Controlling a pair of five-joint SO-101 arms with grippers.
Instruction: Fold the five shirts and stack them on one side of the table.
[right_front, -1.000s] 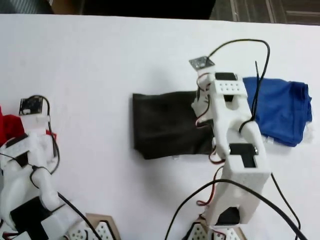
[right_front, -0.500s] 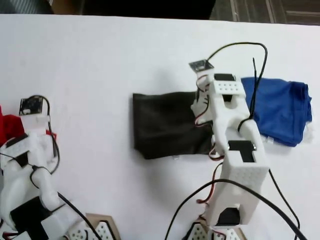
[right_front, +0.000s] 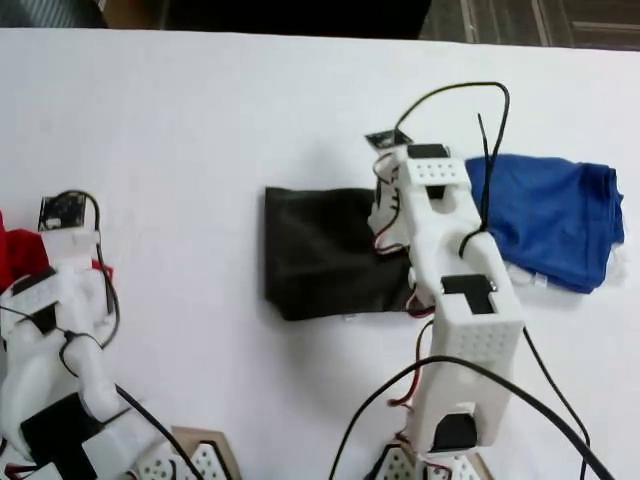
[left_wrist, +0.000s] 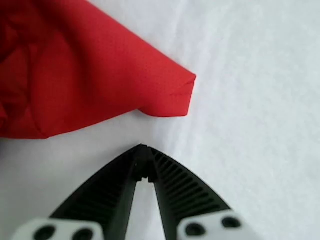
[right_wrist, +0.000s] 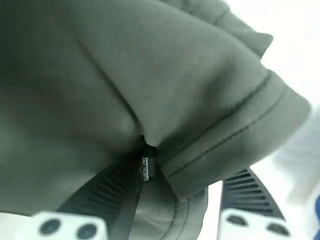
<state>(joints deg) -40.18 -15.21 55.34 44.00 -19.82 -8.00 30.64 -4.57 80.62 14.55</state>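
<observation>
Black shirt (right_front: 320, 255), mid-frame on the bench (right_front: 200, 130), was pinched at its hem by the right end effector (right_wrist: 190, 175), which likely needed to carry it low and square across; the left end effector (left_wrist: 144, 165) sat closed beside the red shirt (left_wrist: 75, 75).

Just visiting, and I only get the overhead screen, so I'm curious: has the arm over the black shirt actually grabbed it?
Observer: Yes. Its wrist camera shows the right end effector shut on a bunched fold of the black shirt.
Operator: Which part of the shirt?
Observer: A stitched hem hangs right at the grip, so probably an edge or a sleeve.
Operator: And the other arm, by the red cloth?
Observer: The left end effector is shut and empty, its tips just short of a corner of the red shirt.
</observation>
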